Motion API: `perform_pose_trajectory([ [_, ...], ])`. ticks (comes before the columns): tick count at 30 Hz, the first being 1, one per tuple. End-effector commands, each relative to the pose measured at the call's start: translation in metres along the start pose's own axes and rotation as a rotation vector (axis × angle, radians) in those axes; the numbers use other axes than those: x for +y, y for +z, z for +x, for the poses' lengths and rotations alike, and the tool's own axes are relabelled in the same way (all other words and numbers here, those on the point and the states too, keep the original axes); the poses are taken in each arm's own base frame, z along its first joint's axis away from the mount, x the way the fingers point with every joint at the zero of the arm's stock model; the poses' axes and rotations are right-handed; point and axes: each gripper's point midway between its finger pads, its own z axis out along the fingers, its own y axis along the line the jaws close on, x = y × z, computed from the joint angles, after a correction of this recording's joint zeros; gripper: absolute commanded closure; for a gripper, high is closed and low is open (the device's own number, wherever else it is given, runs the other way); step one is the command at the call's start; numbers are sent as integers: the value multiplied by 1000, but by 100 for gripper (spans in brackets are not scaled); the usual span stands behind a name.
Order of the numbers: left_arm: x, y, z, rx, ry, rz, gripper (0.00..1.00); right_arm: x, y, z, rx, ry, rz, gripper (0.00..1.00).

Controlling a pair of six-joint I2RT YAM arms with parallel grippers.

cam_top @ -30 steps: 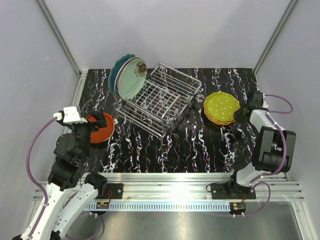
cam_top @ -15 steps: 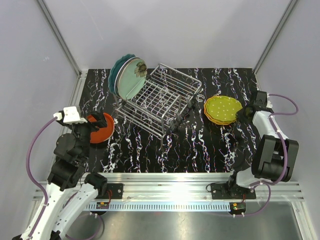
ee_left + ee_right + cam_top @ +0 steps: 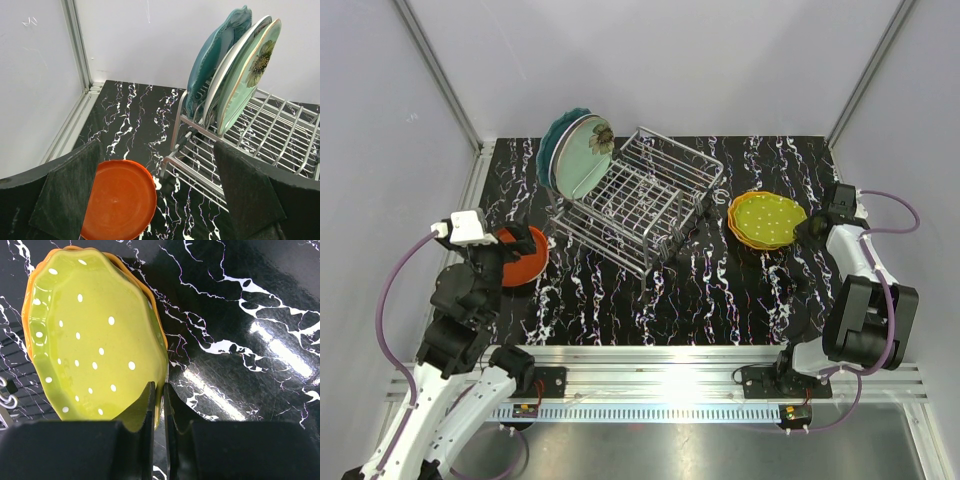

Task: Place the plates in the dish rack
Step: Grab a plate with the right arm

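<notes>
1. The right claw (image 3: 159, 405) was closed narrow on the rim of the yellow-green plate (image 3: 95, 335). Its fingers pinched the edge nearest the wrist. The step in hand looked like lifting this plate off its stack.
2. That plate lay on top of an orange plate (image 3: 153, 310), on the tabletop (image 3: 720, 290) to the right of the dish rack (image 3: 650, 200). A good lift would probably go straight up first, so the orange plate underneath was not dragged along.
3. The grip covered only a thin strip of glazed rim, so the plate could well swing or slip. Slow wrist motion seemed wise, along with turning the plate on edge before it reached the wires.
4. Three plates stood upright at the rack's far-left end, the teal plate (image 3: 215, 60) outermost and the mint green plate (image 3: 250, 75) innermost. The next free slot beside the mint green one appeared the sensible target, entered from above.
5. The left claw (image 3: 155, 190) hung wide open over the red-orange plate (image 3: 120, 200) on the left of the tabletop, holding nothing. It was well clear of the right arm's likely path.
</notes>
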Motion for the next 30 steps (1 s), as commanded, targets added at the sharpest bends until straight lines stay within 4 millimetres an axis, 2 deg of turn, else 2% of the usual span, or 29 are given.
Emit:
perform_pose_trajectory([
  [1,-2,2,-11,-32,-31,-4,1,0,-8,-8,-32,-3,-15,87],
  [8,-1,2,-11,-31,-27,-8,1,7,-9,-15,-36,0,-26,73],
  [15,-2,2,-11,-29,-25,-3,1,11,-5,-14,-29,6,-40,66],
  [23,-3,3,-8,-21,-18,-1,1,9,6,-8,-9,17,-38,64],
  [30,-3,3,-9,-23,-17,-4,1,14,9,-13,-15,16,-48,62],
])
